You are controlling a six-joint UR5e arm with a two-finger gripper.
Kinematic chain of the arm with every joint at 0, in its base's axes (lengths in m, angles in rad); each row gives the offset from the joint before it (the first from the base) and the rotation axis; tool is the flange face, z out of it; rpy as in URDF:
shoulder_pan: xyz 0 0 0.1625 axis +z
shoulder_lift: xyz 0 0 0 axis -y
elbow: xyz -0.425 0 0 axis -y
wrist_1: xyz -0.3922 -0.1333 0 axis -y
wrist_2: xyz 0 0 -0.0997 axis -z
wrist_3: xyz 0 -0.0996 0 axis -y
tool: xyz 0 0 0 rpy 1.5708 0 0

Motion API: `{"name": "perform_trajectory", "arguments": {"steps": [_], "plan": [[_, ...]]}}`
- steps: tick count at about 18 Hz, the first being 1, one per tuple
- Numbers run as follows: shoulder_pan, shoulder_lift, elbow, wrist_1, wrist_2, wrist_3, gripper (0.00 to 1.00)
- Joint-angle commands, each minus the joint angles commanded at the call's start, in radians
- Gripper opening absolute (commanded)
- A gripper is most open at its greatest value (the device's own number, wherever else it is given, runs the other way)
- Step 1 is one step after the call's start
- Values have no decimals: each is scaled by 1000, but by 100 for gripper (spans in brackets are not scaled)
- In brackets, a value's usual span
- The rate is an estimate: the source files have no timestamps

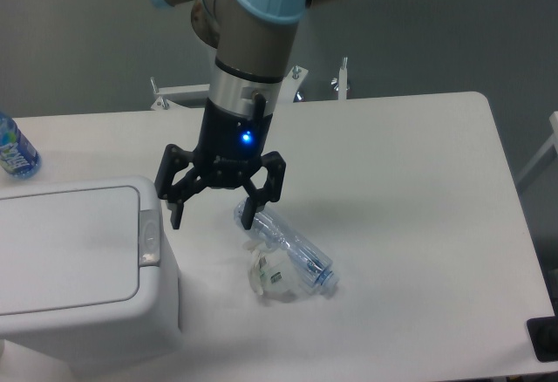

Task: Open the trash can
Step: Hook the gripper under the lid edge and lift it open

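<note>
The trash can (pixel 78 260) is a large white boxy bin at the front left of the table, with its flat lid shut. Its small grey push latch (pixel 149 237) sits on the lid's right edge. My gripper (pixel 214 215) hangs from the arm just right of the bin, above the table. Its two black fingers are spread wide and hold nothing. The left fingertip (pixel 177 217) is a little right of and above the latch, apart from it.
A crushed clear plastic bottle (pixel 292 248) lies on the table just right of the gripper, with a crumpled white wrapper (pixel 272 281) beside it. A blue-labelled bottle (pixel 13 148) stands at the far left edge. A metal frame (pixel 261 90) stands behind the table.
</note>
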Motion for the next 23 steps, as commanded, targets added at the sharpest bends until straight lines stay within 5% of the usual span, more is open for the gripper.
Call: {"name": "perform_trajectory", "arguments": {"steps": [23], "plan": [[-14, -34, -2, 5, 6, 6, 100]]}}
